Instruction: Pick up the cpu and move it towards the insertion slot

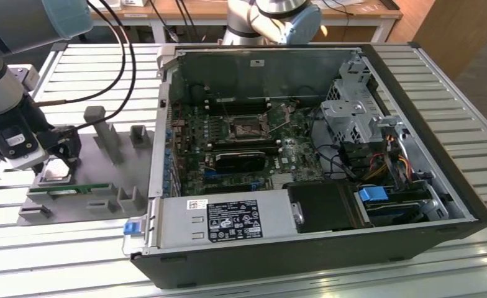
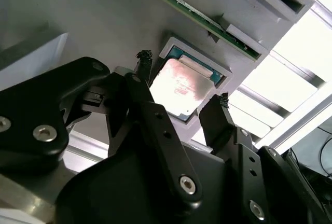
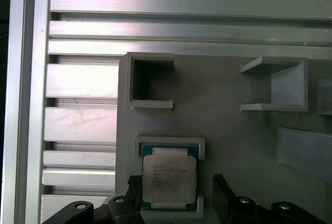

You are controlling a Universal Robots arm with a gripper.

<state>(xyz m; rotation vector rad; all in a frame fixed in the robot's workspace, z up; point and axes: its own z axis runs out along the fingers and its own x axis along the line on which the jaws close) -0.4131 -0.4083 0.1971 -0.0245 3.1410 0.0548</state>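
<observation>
On the flat grey plastic holder plate (image 1: 74,210), in a shallow square recess close to one edge, lies the cpu (image 3: 169,177), a small flat square chip with a silvery metal top and a thin green rim. Raised lips bound the recess on two opposite sides. They appear to be there to keep the chip square, and they leave its other two sides bare for a grasp.

The black two-fingered gripper (image 2: 183,78) hangs low over the plate with its fingers (image 3: 220,195) spread wide. One finger stands off each bare side of the chip, and neither seems to touch it. Nothing is held, and the chip is not yet lifted.

Just beside the recess, a long narrow green memory stick (image 1: 71,188) stands on edge in a groove of the plate, so there is little room on that side. Tall grey posts (image 1: 104,133) rise from the plate between the recess and the open black computer case (image 1: 327,254). The space straight above the plate looks free.

The insertion slot (image 1: 245,128), a square socket with a shiny metal frame and a dark centre, lies well off the plate toward the exterior view's right. It sits inside the case, beyond the case's raised near wall.
</observation>
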